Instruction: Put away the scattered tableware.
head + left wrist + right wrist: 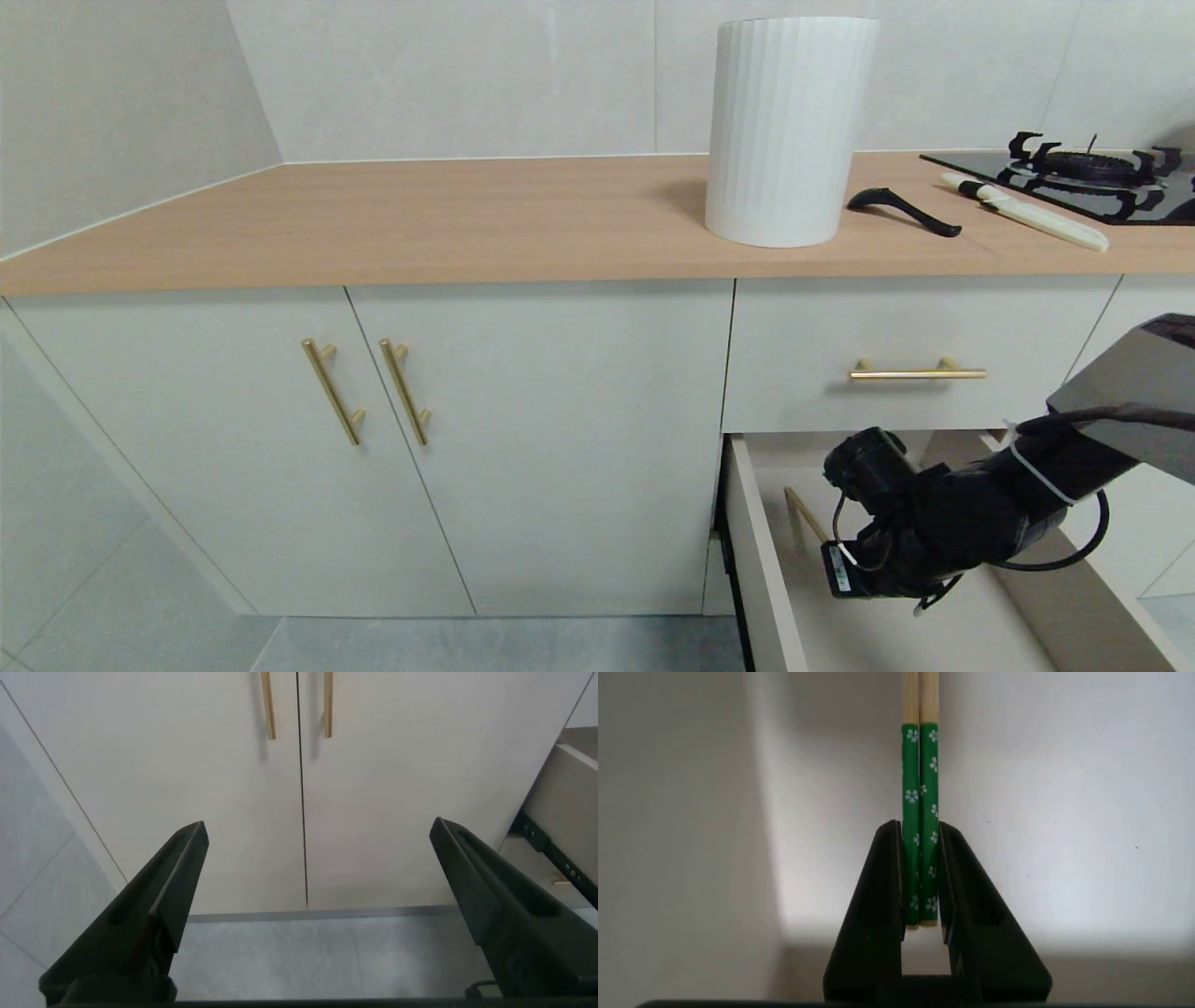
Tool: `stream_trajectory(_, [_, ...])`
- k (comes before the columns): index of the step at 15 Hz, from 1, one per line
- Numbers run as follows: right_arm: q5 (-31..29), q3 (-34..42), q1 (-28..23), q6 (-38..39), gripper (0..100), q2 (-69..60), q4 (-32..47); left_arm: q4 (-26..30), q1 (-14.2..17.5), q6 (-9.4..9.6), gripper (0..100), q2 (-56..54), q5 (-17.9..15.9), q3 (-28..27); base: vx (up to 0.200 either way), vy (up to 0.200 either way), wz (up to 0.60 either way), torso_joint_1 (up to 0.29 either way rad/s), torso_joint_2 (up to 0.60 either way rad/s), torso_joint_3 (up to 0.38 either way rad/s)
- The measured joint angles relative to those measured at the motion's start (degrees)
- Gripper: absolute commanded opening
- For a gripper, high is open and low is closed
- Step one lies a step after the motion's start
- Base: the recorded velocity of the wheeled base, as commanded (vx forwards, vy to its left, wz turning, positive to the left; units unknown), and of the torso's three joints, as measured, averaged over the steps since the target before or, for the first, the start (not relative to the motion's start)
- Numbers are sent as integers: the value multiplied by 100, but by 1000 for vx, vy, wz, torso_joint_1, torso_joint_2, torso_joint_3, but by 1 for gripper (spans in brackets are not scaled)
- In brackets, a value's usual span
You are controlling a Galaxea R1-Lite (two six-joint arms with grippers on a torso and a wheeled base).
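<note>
My right gripper is shut on a pair of wooden chopsticks with green flowered ends, held over the pale floor of the open drawer. In the head view my right arm reaches down into that drawer, and the chopsticks stick out toward its left wall. A black spoon and a white knife lie on the wooden counter. My left gripper is open with nothing in it, low in front of the cabinet doors.
A tall white ribbed container stands on the counter left of the spoon. A black gas hob sits at the far right. A shut drawer with a gold handle is above the open one. The double doors have gold handles.
</note>
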Motion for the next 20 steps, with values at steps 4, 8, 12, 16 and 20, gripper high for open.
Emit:
stream_trajectory(4, [-116,37,-69,2,0,405,-267,2,2,0,100,0,0,0,0,0,0,0,0,0])
stream_trajectory(8, [-179,107,-122,5,0,607,-418,2,0,-2,100,0,0,0,0,0,0,0,0,0])
stream_trajectory(12, [-173,111,-141,0,100,684,-429,2,0,0,100,0,0,0,0,0,0,0,0,0])
stream_trajectory(16, [-156,102,-144,9,100,673,-490,0,0,-2,100,0,2,0,0,0,0,0,0,0])
stream_trajectory(20, [-151,227,-130,-5,100,295,-482,0,0,0,100,0,0,0,0,0,0,0,0,0])
